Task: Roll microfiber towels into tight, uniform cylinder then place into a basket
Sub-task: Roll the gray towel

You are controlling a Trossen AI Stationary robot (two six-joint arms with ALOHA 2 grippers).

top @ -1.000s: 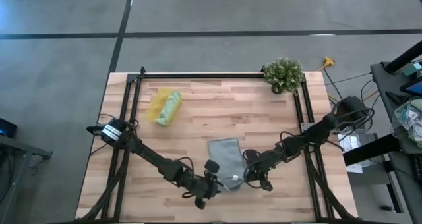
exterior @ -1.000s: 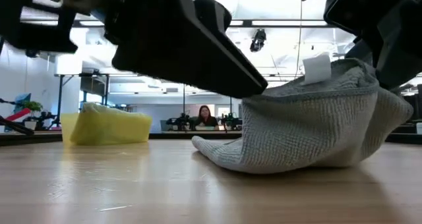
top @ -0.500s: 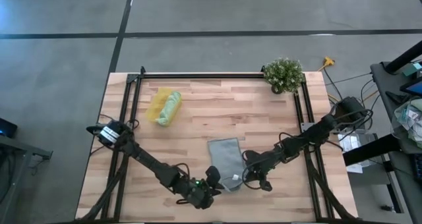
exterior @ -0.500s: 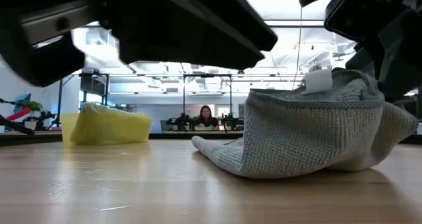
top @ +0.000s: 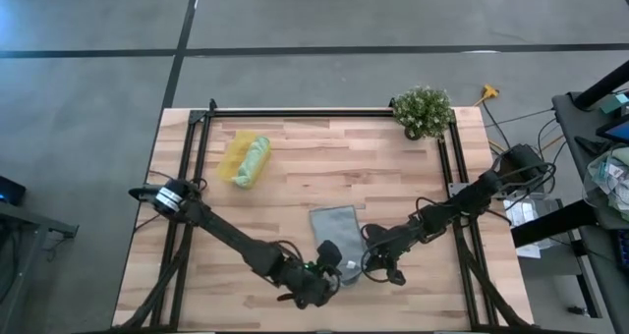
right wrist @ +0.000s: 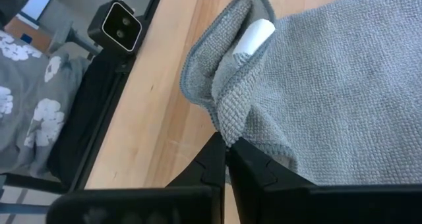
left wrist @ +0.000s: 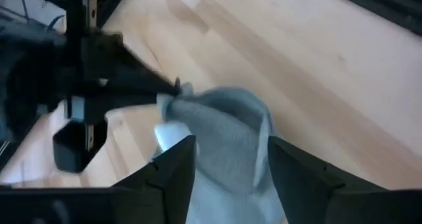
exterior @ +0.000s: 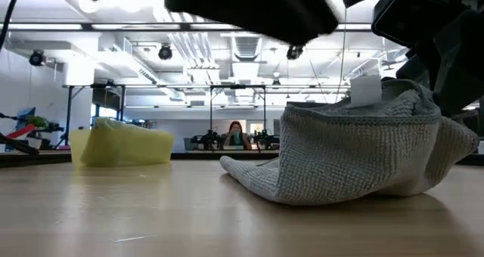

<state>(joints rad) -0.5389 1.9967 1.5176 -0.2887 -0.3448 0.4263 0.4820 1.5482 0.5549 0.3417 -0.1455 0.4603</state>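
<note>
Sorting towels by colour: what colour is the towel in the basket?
Light green towel, clearest in the high view.

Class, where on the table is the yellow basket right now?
In the high view the basket sits at the table's far left, with a rolled light green towel in it, well away from the grey towel and both grippers.

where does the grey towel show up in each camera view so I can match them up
High view: grey towel, near table edge, between both arms.
Low view: large folded heap at right.
Left wrist view: bunched between that arm's fingers.
Right wrist view: fills the right, pinched edge.
Shared landmark: white tag.
</note>
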